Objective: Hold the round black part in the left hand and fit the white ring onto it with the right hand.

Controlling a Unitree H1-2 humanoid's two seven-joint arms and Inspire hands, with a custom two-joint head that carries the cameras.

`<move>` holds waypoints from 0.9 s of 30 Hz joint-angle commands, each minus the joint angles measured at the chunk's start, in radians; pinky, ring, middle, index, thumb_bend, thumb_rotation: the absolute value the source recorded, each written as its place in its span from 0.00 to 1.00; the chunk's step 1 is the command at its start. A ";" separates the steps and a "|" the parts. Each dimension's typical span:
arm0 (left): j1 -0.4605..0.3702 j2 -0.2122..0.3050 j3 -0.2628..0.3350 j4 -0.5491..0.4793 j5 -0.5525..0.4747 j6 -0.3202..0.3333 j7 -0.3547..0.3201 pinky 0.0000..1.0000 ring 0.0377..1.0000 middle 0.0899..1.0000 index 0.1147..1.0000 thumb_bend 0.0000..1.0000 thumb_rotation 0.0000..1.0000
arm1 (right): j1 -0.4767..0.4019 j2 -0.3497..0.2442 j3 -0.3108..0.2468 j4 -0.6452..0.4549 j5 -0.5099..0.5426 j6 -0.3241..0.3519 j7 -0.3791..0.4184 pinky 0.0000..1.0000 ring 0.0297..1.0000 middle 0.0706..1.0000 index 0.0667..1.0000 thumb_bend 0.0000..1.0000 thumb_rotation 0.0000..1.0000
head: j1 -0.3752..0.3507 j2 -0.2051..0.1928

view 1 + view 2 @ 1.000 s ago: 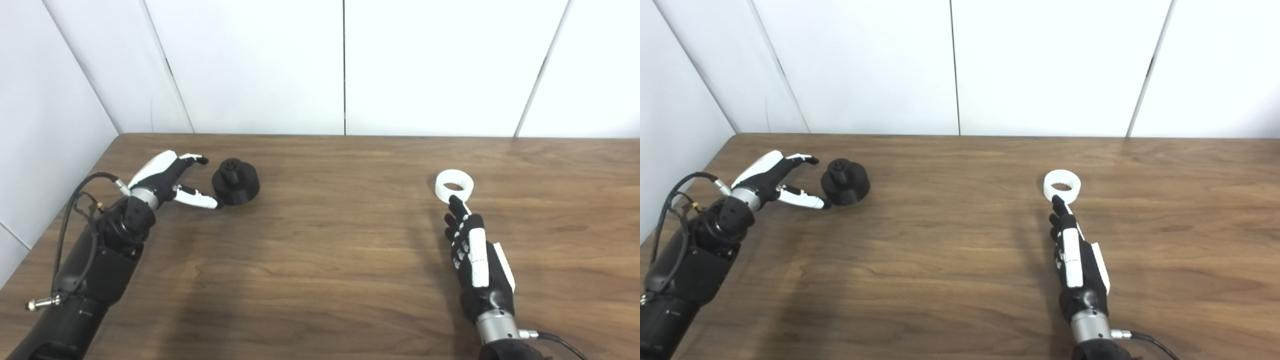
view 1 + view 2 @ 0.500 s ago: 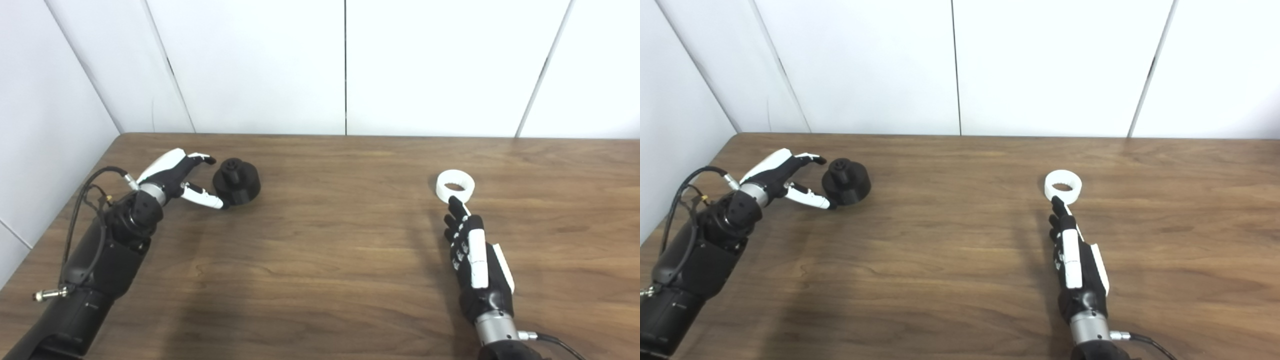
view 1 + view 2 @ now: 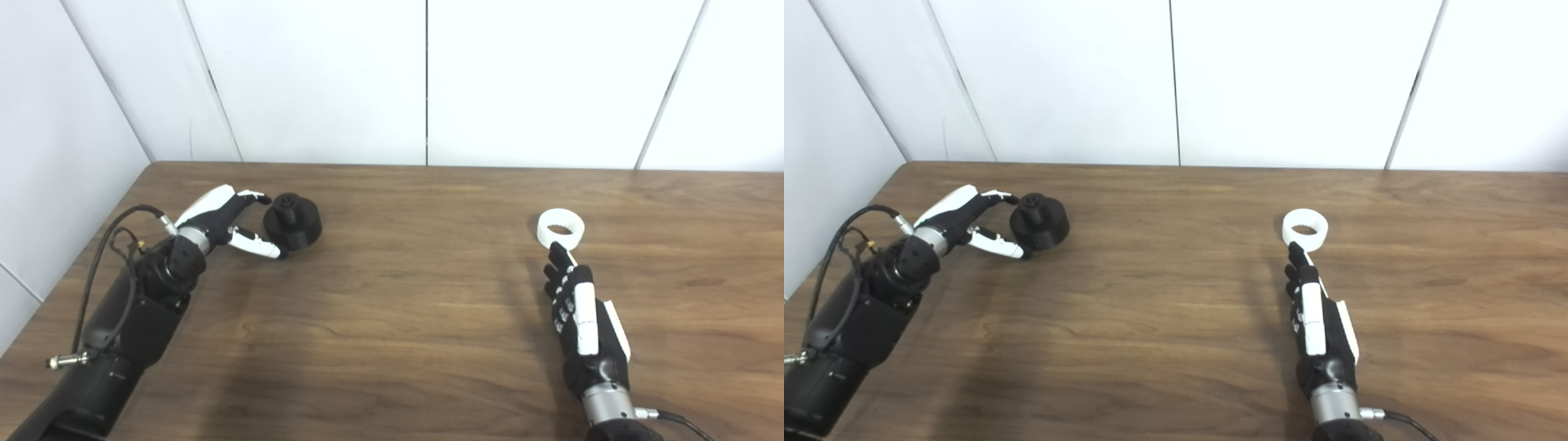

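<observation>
The round black part (image 3: 293, 221) with a small hub on top sits on the wooden table (image 3: 404, 294) at the far left. My left hand (image 3: 225, 217) is open right beside it on its left, with fingers and thumb spread around its near-left side, at or almost at its edge. The white ring (image 3: 560, 228) lies flat on the table at the right. My right hand (image 3: 579, 309) is open and flat just in front of the ring, its fingertips at the ring's near edge.
White wall panels (image 3: 422, 79) stand along the table's back edge and a side wall (image 3: 55, 159) closes the left. A cable (image 3: 116, 233) loops off my left forearm.
My left hand has moved right, closing the gap to the black part, with fingers now around its side. The right hand and ring have stayed put. The camera has shifted slightly.
</observation>
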 commanded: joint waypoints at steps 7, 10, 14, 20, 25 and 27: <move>-0.068 0.012 -0.003 -0.010 0.003 -0.036 0.015 0.96 1.00 0.99 0.85 0.98 0.33 | -0.004 0.023 0.006 -0.045 0.003 -0.031 -0.003 1.00 0.98 0.98 0.94 0.68 1.00 | -0.006 0.001; -0.071 0.009 -0.007 -0.005 0.000 -0.042 0.016 0.98 1.00 0.99 0.85 0.98 0.33 | -0.002 0.021 0.011 -0.047 -0.003 -0.032 -0.005 1.00 0.98 0.98 0.94 0.67 1.00 | -0.008 0.000; -0.079 0.001 -0.009 0.004 -0.001 -0.046 0.017 0.96 1.00 0.98 0.84 0.99 0.33 | 0.002 0.022 0.013 -0.048 -0.005 -0.032 -0.012 1.00 0.98 0.98 0.94 0.67 1.00 | -0.010 0.001; -0.091 -0.012 -0.014 0.010 0.004 -0.022 0.010 0.98 1.00 0.99 0.85 0.98 0.33 | 0.007 0.024 0.016 -0.051 -0.003 -0.031 -0.017 1.00 0.98 0.98 0.94 0.68 1.00 | -0.014 0.001; -0.094 -0.017 -0.019 0.017 0.008 -0.026 0.017 1.00 1.00 1.00 0.85 0.97 0.33 | 0.010 0.024 0.015 -0.056 0.002 -0.032 -0.016 1.00 0.98 0.98 0.94 0.68 1.00 | -0.015 0.003; -0.094 -0.019 -0.020 0.022 0.010 -0.029 0.024 0.98 1.00 0.99 0.83 0.95 0.31 | 0.011 0.022 0.014 -0.056 0.005 -0.032 -0.014 1.00 0.98 0.98 0.94 0.67 1.00 | -0.016 0.003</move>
